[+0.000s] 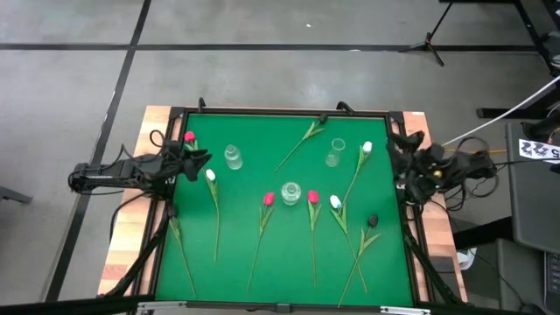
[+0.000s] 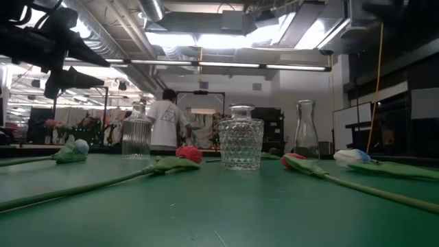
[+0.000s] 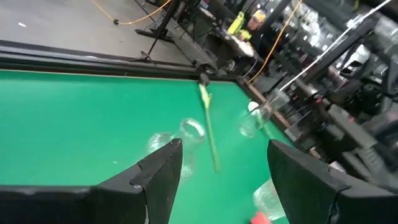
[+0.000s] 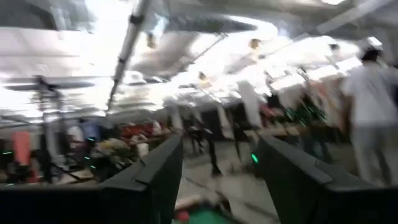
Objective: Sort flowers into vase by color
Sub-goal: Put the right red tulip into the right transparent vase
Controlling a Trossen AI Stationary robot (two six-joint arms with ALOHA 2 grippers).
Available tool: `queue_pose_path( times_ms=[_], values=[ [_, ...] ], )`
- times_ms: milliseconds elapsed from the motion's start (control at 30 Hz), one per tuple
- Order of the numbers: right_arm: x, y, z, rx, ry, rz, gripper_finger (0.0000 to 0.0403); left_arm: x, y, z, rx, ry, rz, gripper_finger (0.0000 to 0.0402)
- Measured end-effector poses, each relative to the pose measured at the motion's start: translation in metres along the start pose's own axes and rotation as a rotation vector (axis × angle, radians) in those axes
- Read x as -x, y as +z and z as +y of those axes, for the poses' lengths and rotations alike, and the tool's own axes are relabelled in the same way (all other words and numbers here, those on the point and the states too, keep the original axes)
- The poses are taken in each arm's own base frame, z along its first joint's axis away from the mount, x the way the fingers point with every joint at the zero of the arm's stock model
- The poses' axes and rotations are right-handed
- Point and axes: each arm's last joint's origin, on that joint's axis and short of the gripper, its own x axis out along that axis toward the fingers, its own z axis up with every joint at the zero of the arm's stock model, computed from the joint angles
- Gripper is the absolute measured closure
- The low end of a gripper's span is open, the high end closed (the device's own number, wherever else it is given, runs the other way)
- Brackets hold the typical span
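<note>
The green felt-covered worktop carries three clear glass vases and a scatter of long-stemmed artificial tulips, none of them yet in a vase. The round cut-glass vase stands near the middle, a ribbed glass vase to its far left, and a slender-necked glass vase to its far right.

The left gripper hovers at the left edge of the worktop, jaws released and holding nothing; its wrist view looks across the felt between two spread fingers. Just beside it lie a red-headed tulip and a white-headed tulip whose stem runs toward the near edge. The right gripper is moving fast at the right edge, its jaws also released and empty, tilted up toward the room.

The step in hand looks like the first pick, most likely by the right arm on one of the tulips on its side. To do it well, the jaws should come down across the thin green stem, not along it, and close a little below the head, so the long stem hangs straight and can be steered into a narrow vase mouth. The slender-necked vase is nearest.

Nearer the front lie another red tulip, a pink-red one, a second white tulip, a white tulip at far right and a near-black tulip head; stems cross at the near right, so those are best left until later.
</note>
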Motion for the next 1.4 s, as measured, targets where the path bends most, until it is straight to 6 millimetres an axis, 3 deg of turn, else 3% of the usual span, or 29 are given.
queue_pose_path(
  times_ms=[133, 267, 400, 533, 767, 967, 1067, 1300, 1400],
  values=[
    [-0.019, 0.038, 0.009, 0.064, 0.098, -0.051, 0.0194, 0.000, 0.002, -0.002, 0.032, -0.021, -0.020, 0.0171],
    [-0.050, 0.066, 0.032, 0.128, 0.220, 0.029, 0.0194, 0.000, 0.002, -0.002, 0.026, -0.021, -0.021, 0.0171],
    [-0.086, 0.082, 0.066, 0.120, 0.393, 0.200, 0.0194, 0.000, 0.002, -0.002, 0.021, -0.014, -0.014, 0.0171],
    [-0.113, 0.085, 0.097, 0.023, 0.547, 0.425, 0.0194, 0.000, 0.001, -0.001, 0.020, -0.013, -0.013, 0.0171],
    [-0.139, 0.050, 0.149, -0.359, 0.656, 0.919, 0.0194, 0.000, -0.003, 0.003, 0.002, 0.027, 0.026, 0.0171],
    [-0.124, -0.001, 0.186, -0.434, 0.612, 1.313, 0.0194, 0.000, -0.006, 0.007, -0.017, 0.058, 0.054, 0.0171],
    [-0.112, -0.020, 0.192, -0.409, 0.458, 1.465, 0.0194, 0.000, -0.007, 0.007, -0.018, 0.063, 0.059, 0.0171],
    [-0.091, -0.057, 0.190, -0.365, -0.140, 1.637, 0.0194, 0.000, -0.007, 0.007, -0.058, 0.065, 0.063, 0.0171],
    [-0.088, -0.073, 0.194, -0.338, -0.243, 1.659, 0.0194, 0.000, -0.007, 0.008, -0.076, 0.066, 0.064, 0.0171]
  ],
)
